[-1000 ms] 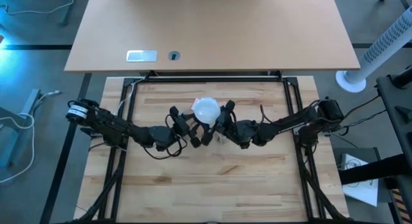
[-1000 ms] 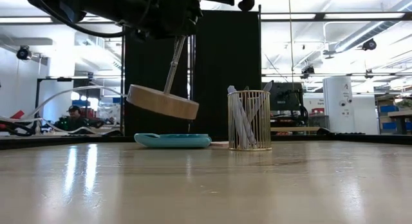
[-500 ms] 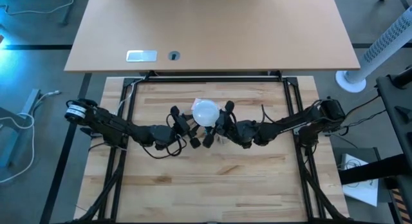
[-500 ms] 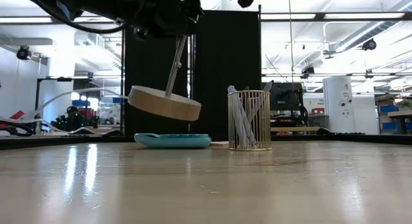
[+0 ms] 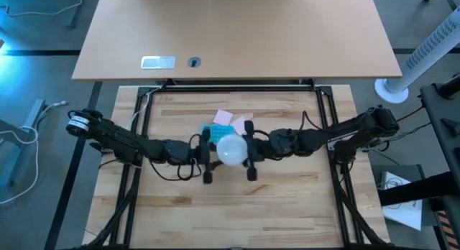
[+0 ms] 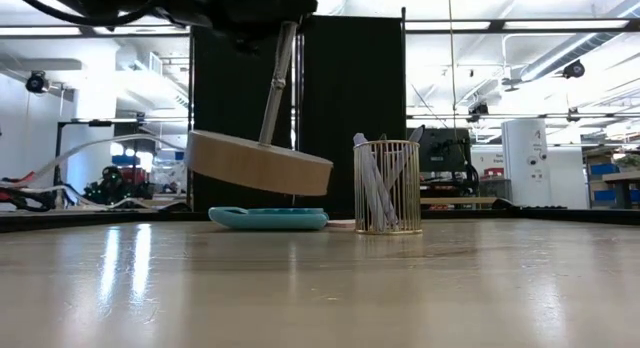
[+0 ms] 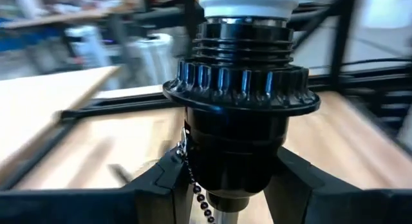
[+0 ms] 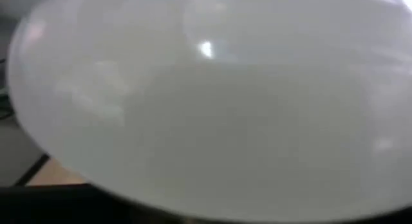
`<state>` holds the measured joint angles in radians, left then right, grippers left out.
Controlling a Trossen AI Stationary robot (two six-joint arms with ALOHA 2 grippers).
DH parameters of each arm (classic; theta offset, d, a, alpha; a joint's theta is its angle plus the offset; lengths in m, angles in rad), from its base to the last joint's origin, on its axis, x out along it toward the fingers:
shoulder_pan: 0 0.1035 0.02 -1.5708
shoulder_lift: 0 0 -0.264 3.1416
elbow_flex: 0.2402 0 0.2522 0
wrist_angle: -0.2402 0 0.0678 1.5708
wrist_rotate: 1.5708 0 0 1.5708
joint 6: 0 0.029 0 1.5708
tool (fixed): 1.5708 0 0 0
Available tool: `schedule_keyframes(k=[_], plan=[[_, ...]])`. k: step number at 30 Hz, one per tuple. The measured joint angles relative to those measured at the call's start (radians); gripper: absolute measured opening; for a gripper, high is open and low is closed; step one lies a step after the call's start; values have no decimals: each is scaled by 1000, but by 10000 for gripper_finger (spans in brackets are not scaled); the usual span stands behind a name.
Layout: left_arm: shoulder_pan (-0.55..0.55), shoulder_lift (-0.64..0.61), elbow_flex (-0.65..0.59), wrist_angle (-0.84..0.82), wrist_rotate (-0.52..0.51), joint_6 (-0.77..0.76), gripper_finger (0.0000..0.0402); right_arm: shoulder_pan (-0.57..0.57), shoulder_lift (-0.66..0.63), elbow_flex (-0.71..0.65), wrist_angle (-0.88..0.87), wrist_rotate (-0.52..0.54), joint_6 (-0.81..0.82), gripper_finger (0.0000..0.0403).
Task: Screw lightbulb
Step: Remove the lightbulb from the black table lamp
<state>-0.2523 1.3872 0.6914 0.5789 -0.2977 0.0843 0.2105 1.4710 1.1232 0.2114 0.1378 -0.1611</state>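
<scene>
1. The left end effector point(image 5: 206, 161) is clamped on the black socket point(image 7: 241, 130) of a lamp fixture, holding it clear of the table point(image 5: 287, 214); the wooden disc point(image 6: 259, 163) hangs tilted in the low view.
2. The lightbulb point(image 5: 231, 149) is held above the table's middle, its base entering the socket.
3. The right end effector point(image 5: 249, 155) is together on the lightbulb's globe, which fills its wrist view.
4. Risk, as a judgement: the tilted fixture could cross-thread the base, or the smooth globe could slip when turned.
5. No brand, label or writing can be read.
</scene>
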Motion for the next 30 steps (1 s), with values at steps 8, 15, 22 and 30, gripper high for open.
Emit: schedule_keyframes(k=[8, 15, 22, 30], plan=[[0, 80, 65, -22, 247, -59, 137, -29, -5, 2, -86, -373, -222, 155], [0, 155, 141, -82, 323, -75, 136, -40, 2, -1, -121, -530, -340, 153], [0, 122, 125, -55, 252, -67, 136, -36, -10, -3, -144, -429, -228, 202], [-2, 59, 61, -11, -9, -95, 135, 0, -41, -3, -155, -125, -198, 290]])
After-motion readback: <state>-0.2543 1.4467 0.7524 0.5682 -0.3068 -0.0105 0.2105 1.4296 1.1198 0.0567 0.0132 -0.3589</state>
